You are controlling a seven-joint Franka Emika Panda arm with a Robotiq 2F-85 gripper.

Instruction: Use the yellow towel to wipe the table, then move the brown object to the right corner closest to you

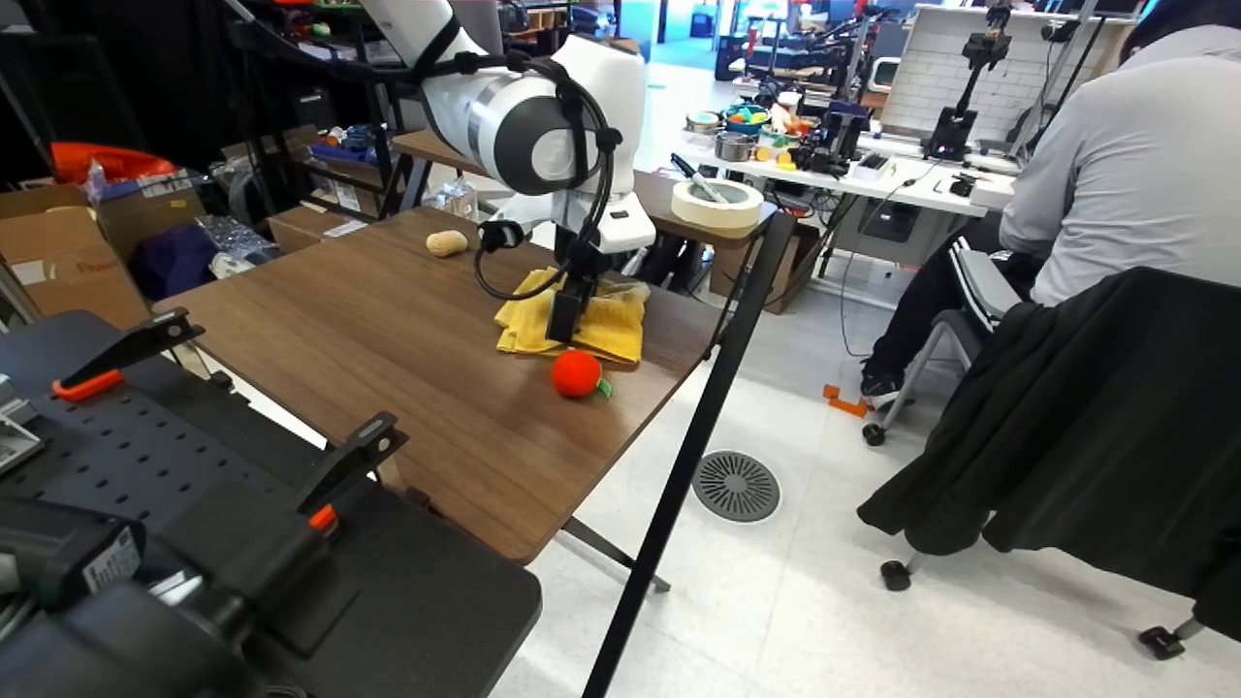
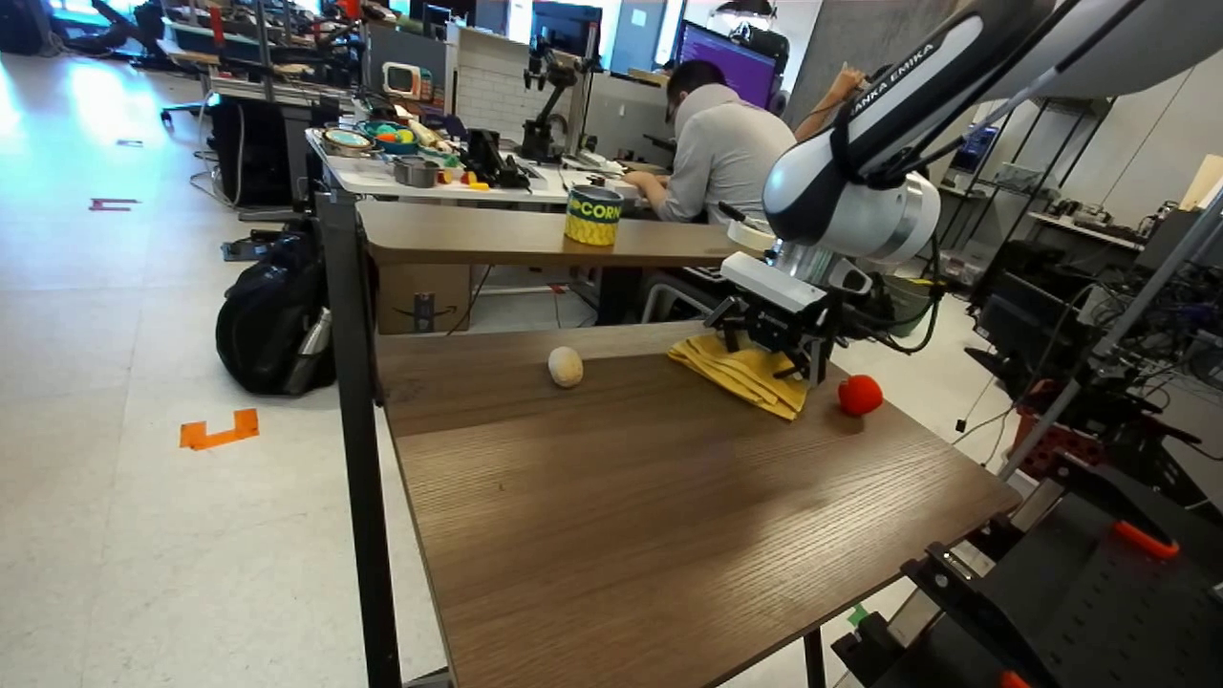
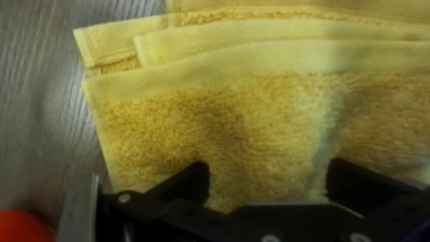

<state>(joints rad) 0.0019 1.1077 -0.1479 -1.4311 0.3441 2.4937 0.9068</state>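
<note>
Yellow towel [image 3: 252, 111]: folded on the table [image 2: 592, 497], by its edge facing the tan table [image 2: 459, 231], directly below the gripper [image 3: 267, 171]
Hem [image 3: 268, 57]: roughly parallel to the jaws' closing line, so a pinch should gather cloth along it
Gripper: jaws wide apart, nothing held
Brown object [image 2: 566, 367]: near that same edge, well apart
</note>
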